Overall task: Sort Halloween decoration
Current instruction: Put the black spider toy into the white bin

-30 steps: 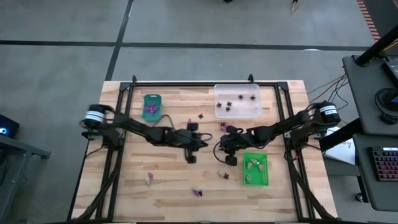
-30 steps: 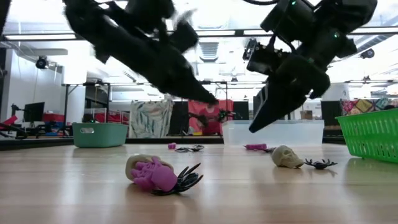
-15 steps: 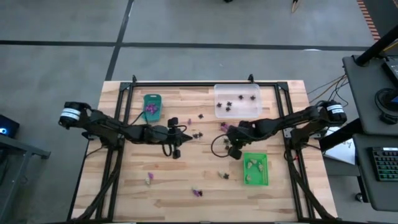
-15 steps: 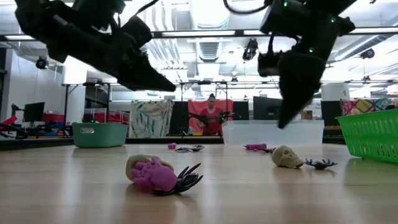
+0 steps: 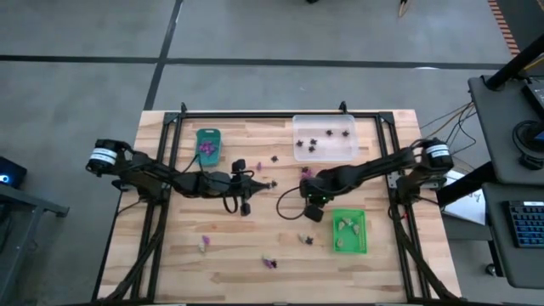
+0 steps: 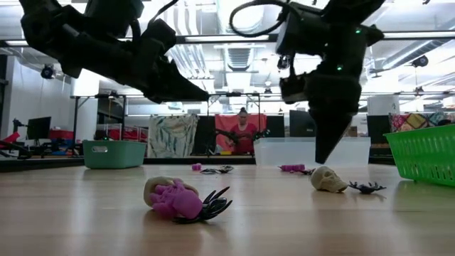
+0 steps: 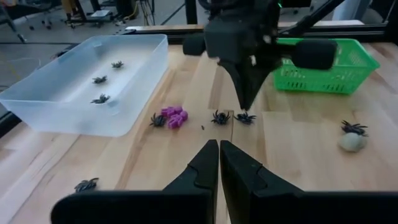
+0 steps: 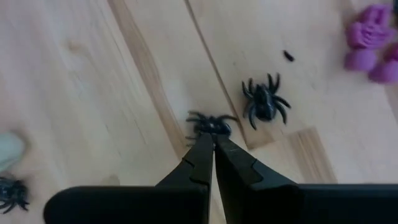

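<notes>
We see the right gripper (image 8: 213, 144) pointing down at the wooden table (image 5: 229, 246) near its middle, its jaws pressed together with the tips against a small black plastic spider (image 8: 210, 124); whether they pinch a leg we cannot tell. A second black spider (image 8: 264, 101) lies just beside it, with a purple plastic trinket (image 8: 373, 43) nearby. The left gripper (image 7: 219, 163) hovers above the table left of centre, jaws pressed together on nothing. More spiders sit in the clear rectangular tray (image 5: 325, 153), purple pieces in the teal tray (image 5: 207, 134), cream pieces in the bright green basket (image 5: 348, 245).
</notes>
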`<act>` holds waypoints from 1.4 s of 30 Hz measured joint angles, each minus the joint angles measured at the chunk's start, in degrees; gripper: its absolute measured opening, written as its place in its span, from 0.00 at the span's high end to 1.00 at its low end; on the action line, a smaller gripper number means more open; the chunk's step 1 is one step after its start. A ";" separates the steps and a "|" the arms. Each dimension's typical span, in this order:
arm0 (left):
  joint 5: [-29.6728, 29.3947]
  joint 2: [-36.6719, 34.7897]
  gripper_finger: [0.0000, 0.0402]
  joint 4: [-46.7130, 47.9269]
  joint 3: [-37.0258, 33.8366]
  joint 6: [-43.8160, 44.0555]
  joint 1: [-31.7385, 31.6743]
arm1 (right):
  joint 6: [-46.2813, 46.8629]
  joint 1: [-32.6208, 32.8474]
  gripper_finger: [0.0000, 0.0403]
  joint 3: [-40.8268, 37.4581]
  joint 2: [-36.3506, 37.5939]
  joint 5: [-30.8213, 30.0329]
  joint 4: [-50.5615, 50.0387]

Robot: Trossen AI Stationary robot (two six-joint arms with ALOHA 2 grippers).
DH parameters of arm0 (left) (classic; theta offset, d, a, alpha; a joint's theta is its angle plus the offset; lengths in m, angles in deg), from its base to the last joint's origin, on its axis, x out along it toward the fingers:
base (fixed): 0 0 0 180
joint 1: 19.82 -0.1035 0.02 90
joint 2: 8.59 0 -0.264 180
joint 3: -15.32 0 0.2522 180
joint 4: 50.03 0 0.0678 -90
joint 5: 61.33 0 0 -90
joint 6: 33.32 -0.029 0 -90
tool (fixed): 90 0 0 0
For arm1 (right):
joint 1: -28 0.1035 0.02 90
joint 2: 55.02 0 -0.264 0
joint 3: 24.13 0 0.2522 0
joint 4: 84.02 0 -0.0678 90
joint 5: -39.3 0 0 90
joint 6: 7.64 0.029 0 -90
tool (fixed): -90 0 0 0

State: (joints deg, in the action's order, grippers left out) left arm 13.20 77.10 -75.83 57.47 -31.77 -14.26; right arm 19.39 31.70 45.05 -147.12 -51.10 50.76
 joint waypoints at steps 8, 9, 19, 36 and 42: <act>-0.61 0.00 1.00 -0.39 -0.68 -0.16 0.00 | -1.48 0.00 0.98 4.81 -5.66 -0.21 -3.61; -0.61 0.00 1.00 -0.34 -0.75 -0.16 0.00 | -1.59 0.00 0.98 5.26 -6.18 -0.24 -3.53; -0.65 0.00 1.00 -0.13 -0.99 -0.16 0.00 | -8.24 0.16 0.98 11.55 -9.39 -0.23 0.77; -0.46 -0.02 1.00 0.56 -0.58 1.64 0.00 | -12.68 0.85 0.98 11.95 -1.37 0.39 -3.58; 2.97 -0.02 1.00 0.08 0.17 1.41 0.01 | -13.40 1.81 0.98 2.55 3.44 0.41 5.30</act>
State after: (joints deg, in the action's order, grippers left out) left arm 16.17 77.08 -75.76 57.65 -30.36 -14.25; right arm 5.99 33.51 47.60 -143.67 -50.69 56.06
